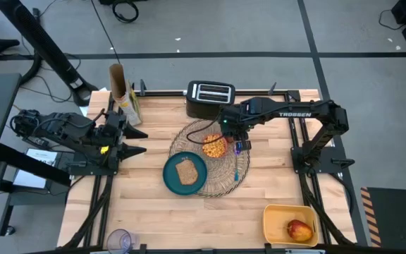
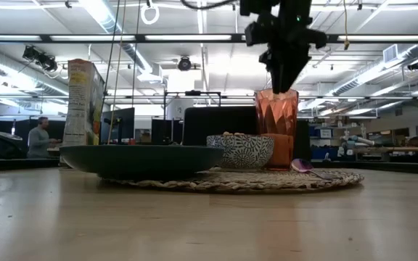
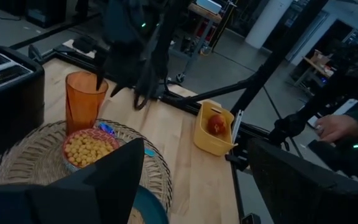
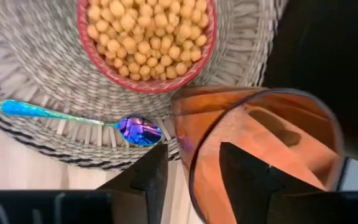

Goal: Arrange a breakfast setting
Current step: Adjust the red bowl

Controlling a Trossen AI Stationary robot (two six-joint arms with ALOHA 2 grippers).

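Right gripper [image 4: 191, 174] straddles the orange cup [image 4: 260, 149] rim, fingers parted; a skewed withdrawal could topple it onto the bowl [image 4: 145, 40].

On my wicker placemat [image 1: 220, 173] sit teal plate [image 1: 171, 178] with toast [image 1: 186, 171], cereal-filled pink bowl [image 4: 146, 38], spoon [image 4: 79, 118]; orange cup [image 2: 276, 127] upright beside it.

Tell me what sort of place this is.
Probably a robotics lab or workshop, not a home kitchen. The wooden table stands on a grey floor with cables; the low view shows exposed ceiling ducts, strip lights and a person at a workstation behind the woven placemat.
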